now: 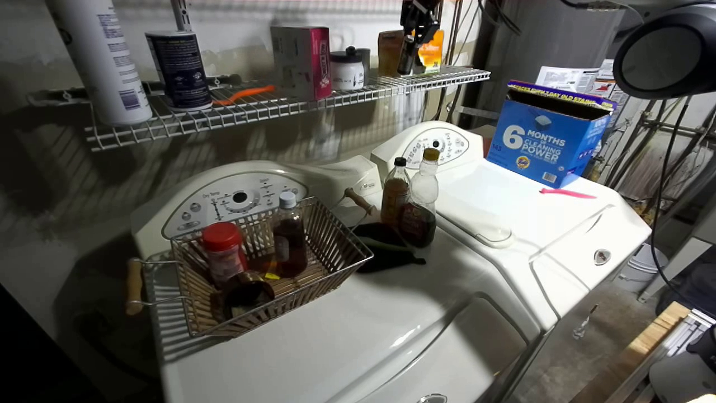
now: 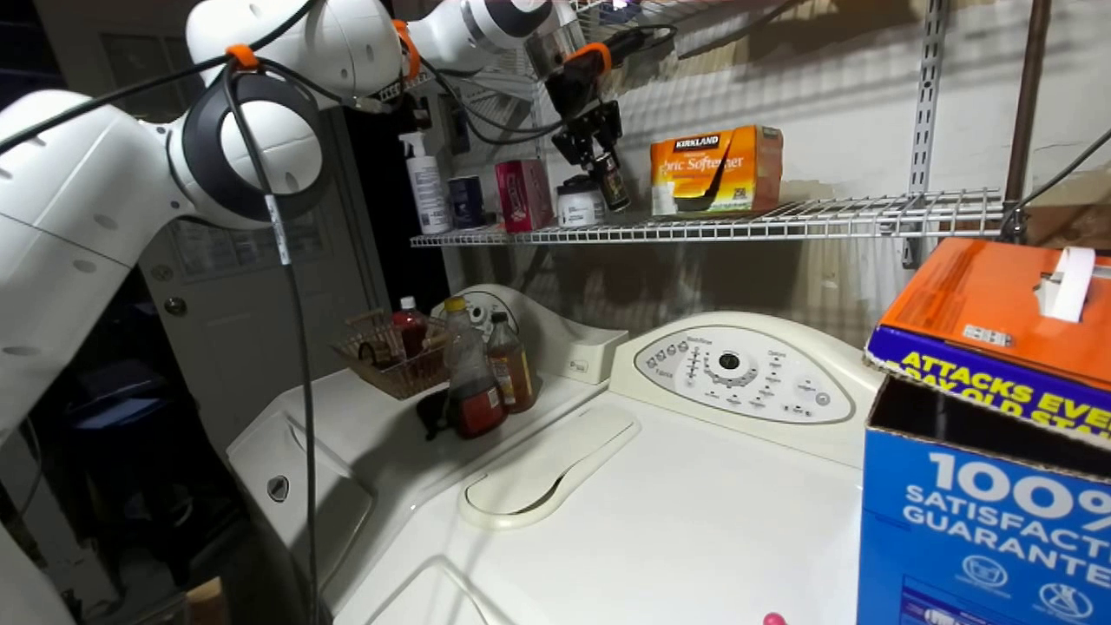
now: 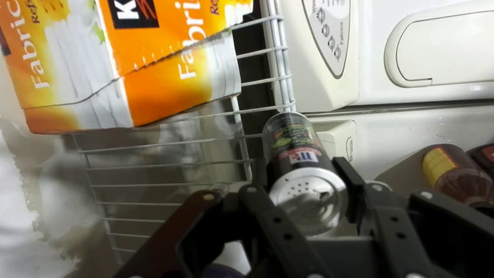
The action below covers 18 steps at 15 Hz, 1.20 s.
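Observation:
My gripper (image 2: 590, 143) is shut on a small spice jar (image 2: 614, 189) with a dark label. The wrist view shows the jar (image 3: 295, 146) between both fingers (image 3: 305, 173), its pale dotted end toward the camera. The jar is slightly tilted above the wire shelf (image 2: 807, 227); I cannot tell whether its lower end touches the wires. In an exterior view the gripper (image 1: 418, 31) and jar (image 1: 406, 60) partly cover an orange fabric softener box (image 1: 430, 51). That box (image 2: 716, 169) stands on the shelf beside the jar. A white tub with black lid (image 2: 580, 204) stands on the other side.
A pink box (image 1: 305, 62), dark can (image 1: 179, 73) and tall white bottle (image 1: 103, 61) stand on the shelf. Below, a wire basket (image 1: 335, 246) with bottles, two syrup bottles (image 1: 418, 215) and a blue carton (image 1: 551, 137) stand on the white machines.

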### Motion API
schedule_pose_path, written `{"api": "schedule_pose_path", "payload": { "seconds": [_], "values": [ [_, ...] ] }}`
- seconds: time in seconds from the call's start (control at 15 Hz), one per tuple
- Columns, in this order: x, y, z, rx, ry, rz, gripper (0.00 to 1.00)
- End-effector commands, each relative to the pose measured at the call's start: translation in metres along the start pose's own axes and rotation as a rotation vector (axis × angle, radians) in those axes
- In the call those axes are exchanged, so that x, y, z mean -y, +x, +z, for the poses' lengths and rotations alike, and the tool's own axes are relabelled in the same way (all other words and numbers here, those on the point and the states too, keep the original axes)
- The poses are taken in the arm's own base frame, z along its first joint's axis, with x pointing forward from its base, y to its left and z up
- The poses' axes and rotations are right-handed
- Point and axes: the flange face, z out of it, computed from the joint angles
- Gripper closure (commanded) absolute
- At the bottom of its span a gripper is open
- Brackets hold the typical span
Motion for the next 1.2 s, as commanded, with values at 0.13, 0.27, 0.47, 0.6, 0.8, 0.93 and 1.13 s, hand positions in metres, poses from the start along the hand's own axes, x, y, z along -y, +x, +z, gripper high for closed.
{"api": "schedule_pose_path", "payload": {
  "seconds": [0.13,0.27,0.47,0.6,0.8,0.93,1.13],
  "values": [
    [-0.001,-0.006,0.014,-0.058,0.025,-0.116,0.8],
    [-0.001,-0.005,0.02,-0.06,0.029,-0.134,0.8],
    [-0.002,-0.004,0.028,-0.059,0.027,-0.141,0.8],
    [-0.003,-0.003,0.031,-0.061,0.02,-0.143,0.8],
    [-0.007,-0.001,0.032,-0.054,-0.016,-0.137,0.8],
    [-0.01,0.0,0.032,-0.056,-0.045,-0.132,0.8],
    [-0.012,0.001,0.034,-0.058,-0.056,-0.137,0.8]
  ]
}}
